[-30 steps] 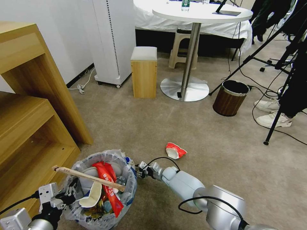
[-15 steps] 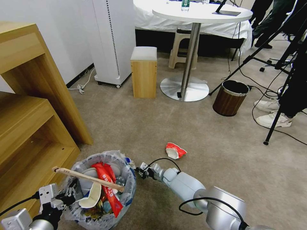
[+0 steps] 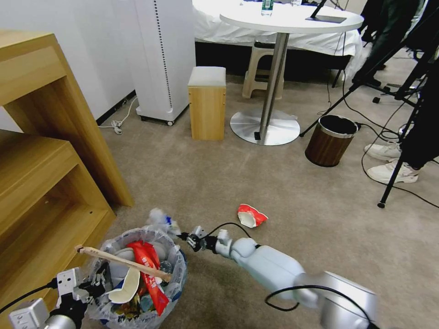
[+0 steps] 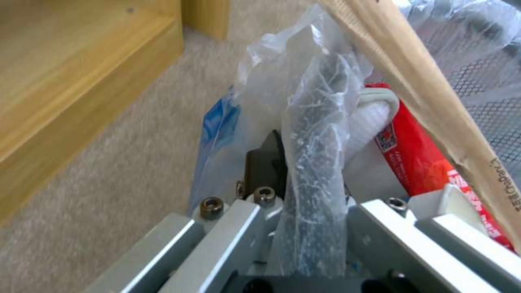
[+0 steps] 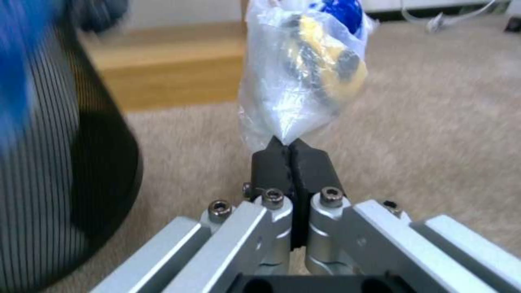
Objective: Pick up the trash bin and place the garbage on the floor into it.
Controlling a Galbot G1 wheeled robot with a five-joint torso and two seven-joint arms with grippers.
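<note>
bin: the bin [image 3: 137, 278] sits on the carpet [image 3: 274, 183] right by the wooden shelf [image 3: 41, 183], already stuffed: stick [image 3: 121, 262], red wrapper [image 3: 148, 274], white slipper [image 3: 123, 288].
left gripper: the left gripper [image 4: 304, 203] is clamped over the bin rim with the liner [image 4: 315, 154] bunched between its fingers. So it's holding the bin by rim plus bag.
right gripper: the right gripper [image 5: 291, 156] is pinched tight on a twist of clear plastic [image 5: 298, 73], a baggy wad with something blue and yellow inside. From the head cam it's just past the far rim, not over the opening.
still out: a red and white crushed cup [image 3: 250, 215] lies on the carpet near the right arm, apart from the bin.
risk 1: if the right lets go here, I'd guess the wad lands on the carpet or hangs off the rim, since it isn't above the hole.
risk 2: that plastic might be part of the liner itself. Can't tell. If so, pulling drags the bag out.
risk 3: the stick pokes out over the rim, easy to snag and flip out.
risk 4: left grip is partly on slippery bag, so the bin could slide.
views: right wrist cam shows the shut fingertips and the blue/yellow stuff, which the head cam can't resolve. Left wrist cam shows the rim pinch. Head cam alone gives the layout and the leftover cup.
</note>
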